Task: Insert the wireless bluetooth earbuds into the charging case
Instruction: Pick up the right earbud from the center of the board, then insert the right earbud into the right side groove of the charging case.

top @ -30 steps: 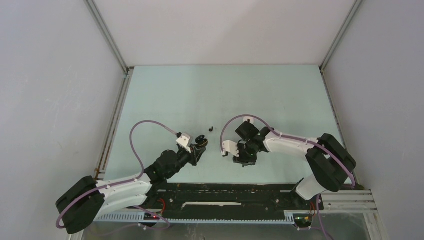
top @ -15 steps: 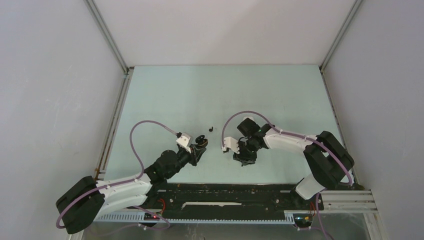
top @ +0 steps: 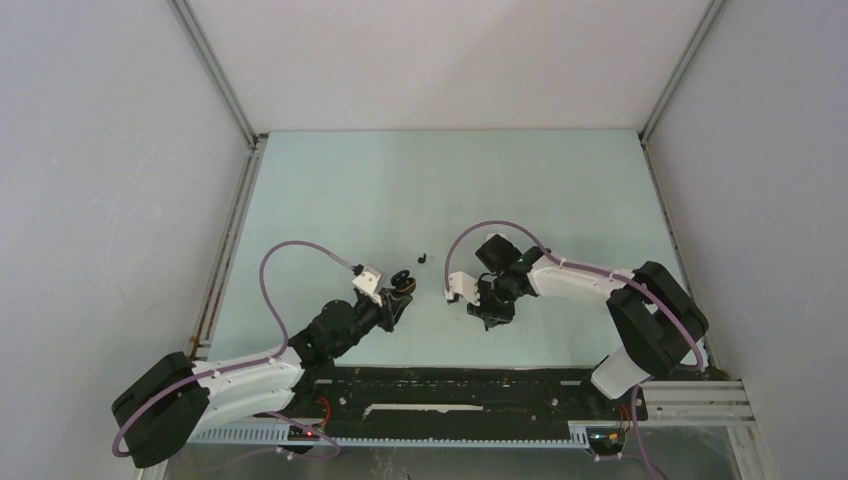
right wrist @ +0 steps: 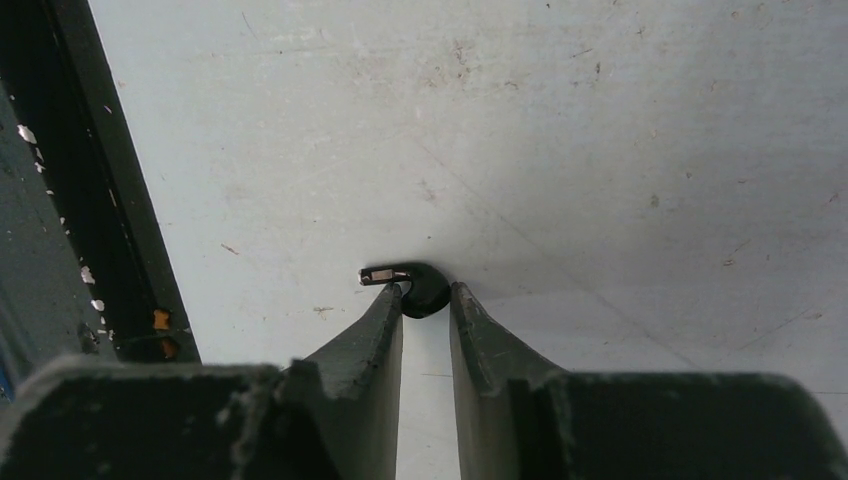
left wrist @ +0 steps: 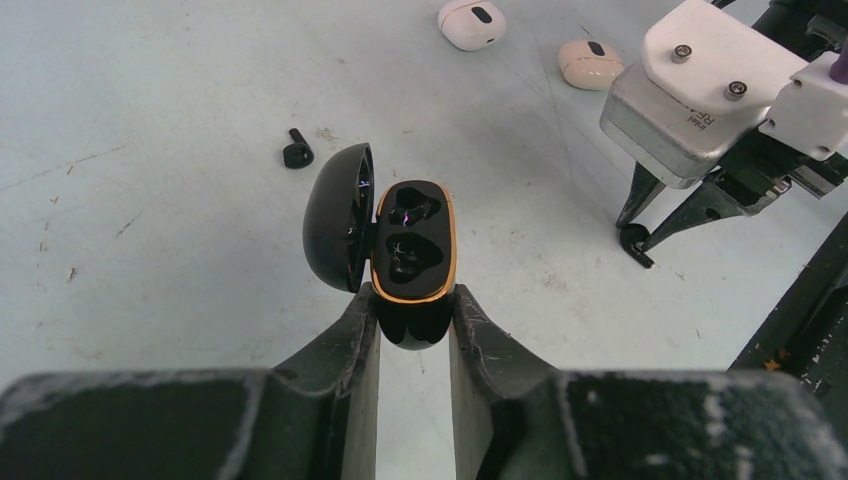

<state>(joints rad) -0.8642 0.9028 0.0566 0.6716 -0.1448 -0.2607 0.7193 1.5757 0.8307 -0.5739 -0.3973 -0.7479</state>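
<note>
My left gripper is shut on the base of a black charging case with a gold rim. Its lid stands open to the left, and both sockets look empty. In the top view the case sits left of centre. My right gripper is low on the table, its fingers closed round a black earbud whose metal-tipped stem points left. A second black earbud lies on the table beyond the case. It also shows in the top view.
A white and a beige closed charging case lie on the table far from the black case. The right arm's wrist camera block is close on the case's right. A black rail runs along the near table edge.
The right gripper has shifted a little to the right and away from the near edge, staying low on the table. The left arm and the case have not moved.
</note>
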